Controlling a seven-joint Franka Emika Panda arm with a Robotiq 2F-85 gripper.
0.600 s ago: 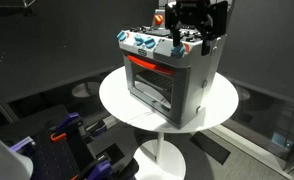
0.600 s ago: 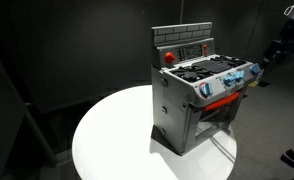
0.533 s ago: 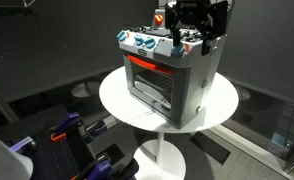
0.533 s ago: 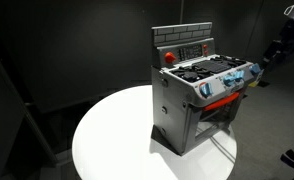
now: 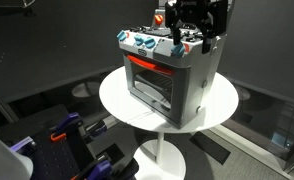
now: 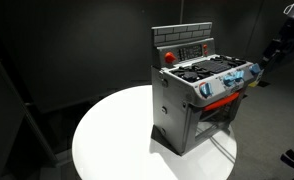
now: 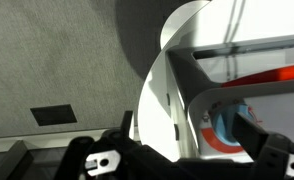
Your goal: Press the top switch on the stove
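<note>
Starting with the claw: black, held high at the far right corner of the stove in an exterior view, probably just in front of the raised back panel rather than on it, hard to separate dark from dark. Cannot tell spread from pressed together; only blurred black finger parts along the bottom of the wrist view. Past them in that view, a strip of orange oven door handle, a blue-white knob, the curved white edge of the surface, grey carpet below. Further out, in both exterior views, the stove upright and off-centre on the round white surface, knobs in a row along the front top edge, door handle orange-red. On the back panel, a red switch at one end, untouched. At the frame's right edge, the arm.
</note>
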